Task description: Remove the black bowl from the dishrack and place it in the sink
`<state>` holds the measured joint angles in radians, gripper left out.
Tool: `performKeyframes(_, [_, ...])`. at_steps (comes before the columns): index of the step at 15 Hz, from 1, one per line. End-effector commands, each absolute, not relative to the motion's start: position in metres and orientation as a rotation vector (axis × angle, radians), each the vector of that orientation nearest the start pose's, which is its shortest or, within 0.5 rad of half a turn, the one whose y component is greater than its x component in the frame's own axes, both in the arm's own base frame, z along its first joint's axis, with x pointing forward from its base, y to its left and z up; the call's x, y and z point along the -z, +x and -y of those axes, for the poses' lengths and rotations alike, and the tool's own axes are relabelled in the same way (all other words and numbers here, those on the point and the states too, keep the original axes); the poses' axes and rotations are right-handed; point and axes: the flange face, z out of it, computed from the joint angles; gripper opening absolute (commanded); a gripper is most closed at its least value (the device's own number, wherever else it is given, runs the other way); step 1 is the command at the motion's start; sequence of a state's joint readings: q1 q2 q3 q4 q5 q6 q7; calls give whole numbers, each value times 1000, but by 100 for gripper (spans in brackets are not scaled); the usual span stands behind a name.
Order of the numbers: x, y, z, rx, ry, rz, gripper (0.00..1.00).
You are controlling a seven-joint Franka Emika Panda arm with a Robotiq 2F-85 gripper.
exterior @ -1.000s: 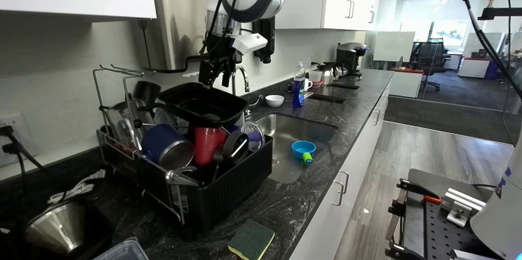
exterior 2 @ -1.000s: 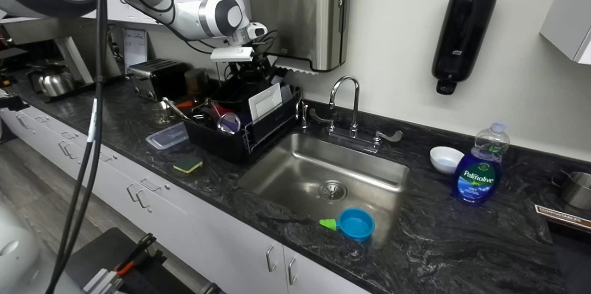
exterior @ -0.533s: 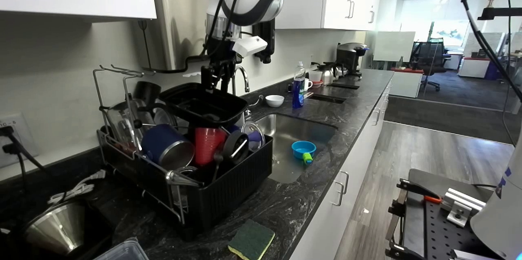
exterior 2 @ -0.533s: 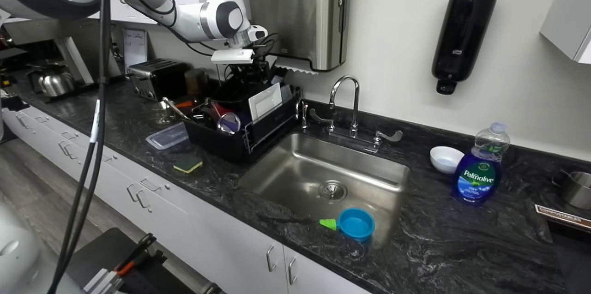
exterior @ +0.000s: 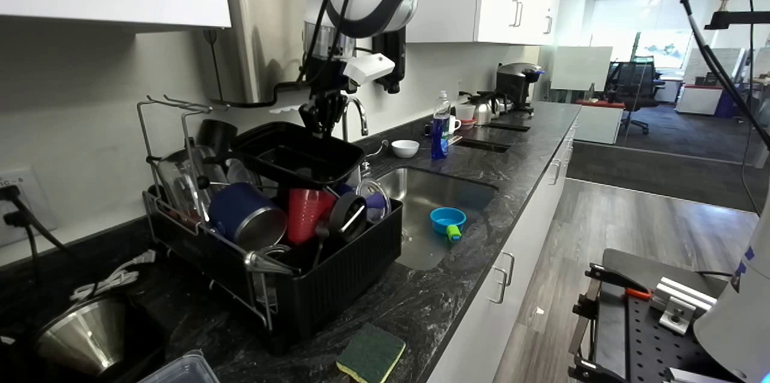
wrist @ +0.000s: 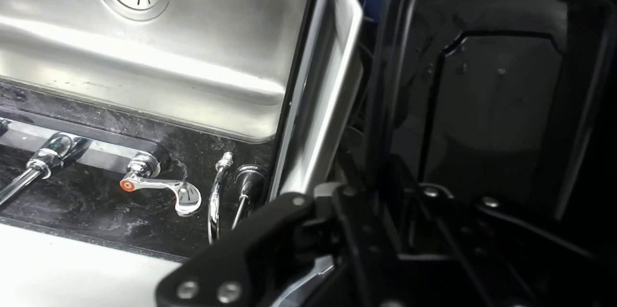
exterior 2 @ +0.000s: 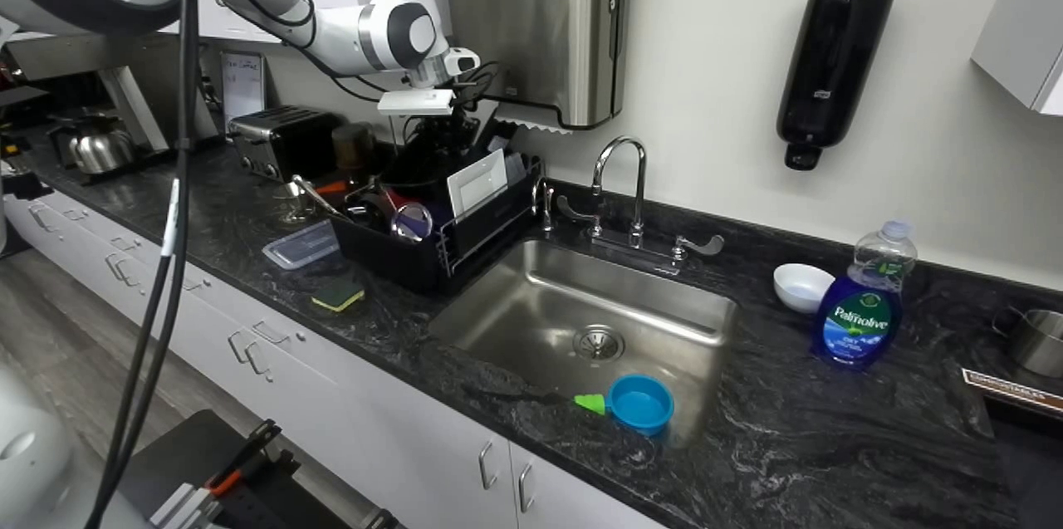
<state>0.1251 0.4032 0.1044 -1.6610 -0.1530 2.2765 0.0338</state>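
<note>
Pinching the black bowl (exterior: 295, 157) by its rim, gripper (exterior: 322, 130) narrow on it, likely because the bowl's too broad to span. Bowl sits just below gripper, atop loaded dishrack (exterior: 352, 275); sink (exterior 2: 531, 330) lower, off to one side.

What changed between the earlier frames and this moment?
The jaws, open over the rim of the black bowl a second ago, came down slightly and have now closed on that rim. The bowl shifted slightly leftward in an exterior view, but is still in the dishrack. Unchanged: the red cup, green-and-yellow sponge, Palmolive bottle, and blue bowl in the sink.
</note>
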Motion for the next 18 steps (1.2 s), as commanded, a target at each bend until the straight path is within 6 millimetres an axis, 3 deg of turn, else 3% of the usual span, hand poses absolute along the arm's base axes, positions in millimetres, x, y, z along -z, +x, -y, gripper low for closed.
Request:
performKeyframes(1, [-397, 671, -145, 321, -3154, 444, 0])
performKeyframes(6, [-419, 661, -154, 335, -3165, 404, 1])
performKeyframes(12, [-482, 632, -173, 312, -3161, 402, 2])
performKeyframes(15, [-504, 621, -166, 278, -3165, 394, 2])
performKeyframes(18, [-511, 621, -142, 245, -3185, 321, 2])
